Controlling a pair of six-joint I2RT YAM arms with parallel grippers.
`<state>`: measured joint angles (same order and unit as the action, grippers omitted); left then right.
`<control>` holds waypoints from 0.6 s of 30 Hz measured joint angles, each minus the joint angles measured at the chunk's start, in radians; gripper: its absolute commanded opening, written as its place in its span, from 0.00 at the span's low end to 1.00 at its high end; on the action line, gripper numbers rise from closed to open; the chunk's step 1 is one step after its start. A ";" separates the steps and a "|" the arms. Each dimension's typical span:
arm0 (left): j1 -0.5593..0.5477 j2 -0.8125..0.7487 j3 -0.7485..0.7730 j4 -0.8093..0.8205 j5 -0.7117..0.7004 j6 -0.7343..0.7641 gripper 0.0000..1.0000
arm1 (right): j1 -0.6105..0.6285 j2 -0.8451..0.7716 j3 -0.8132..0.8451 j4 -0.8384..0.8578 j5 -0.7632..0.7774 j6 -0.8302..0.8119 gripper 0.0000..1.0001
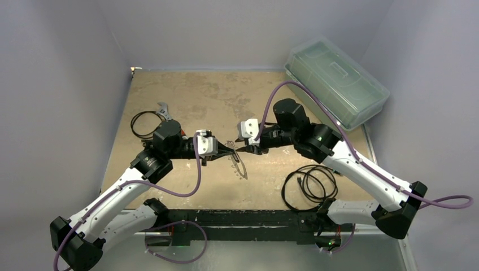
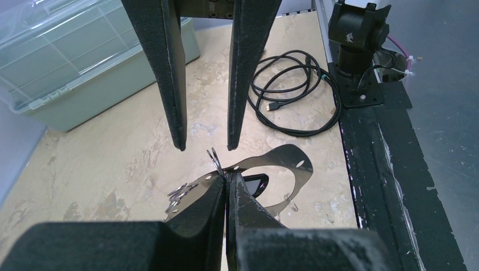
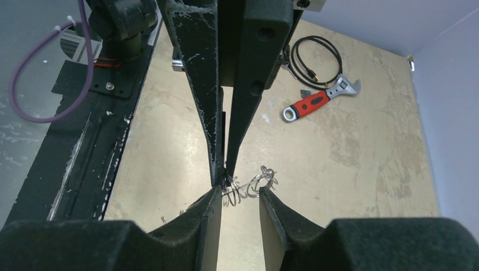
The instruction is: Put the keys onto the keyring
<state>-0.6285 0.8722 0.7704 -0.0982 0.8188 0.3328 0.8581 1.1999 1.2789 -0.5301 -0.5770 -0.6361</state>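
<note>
My left gripper [image 1: 233, 150] is shut on the thin wire of the keyring [image 1: 241, 168], which hangs below it over the middle of the table. In the left wrist view its jaws [image 2: 227, 179] pinch a small silver ring, and the loop [image 2: 285, 153] curves away to the right as a dark band. Small rings [image 2: 181, 195] bunch on the left. A small black piece [image 2: 255, 183], seemingly the key's head, shows behind one finger. My right gripper [image 1: 247, 150] faces the left one tip to tip and is open; its fingertips [image 3: 237, 192] straddle the strung rings [image 3: 251, 183].
A clear green-tinted lidded box [image 1: 336, 82] stands at the back right. A black cable coil [image 1: 310, 183] lies near the right arm, another [image 1: 144, 121] at the left. A red-handled wrench [image 3: 319, 100] lies beyond the left arm. The black base rail [image 1: 237, 223] runs along the near edge.
</note>
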 measured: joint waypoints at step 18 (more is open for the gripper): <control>0.000 0.000 0.000 0.003 0.007 -0.001 0.00 | 0.032 0.034 0.002 0.000 -0.016 0.000 0.24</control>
<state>-0.6285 0.8722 0.7704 -0.0956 0.8261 0.3317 0.8898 1.2335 1.2808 -0.5301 -0.5926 -0.6365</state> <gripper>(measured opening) 0.008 0.252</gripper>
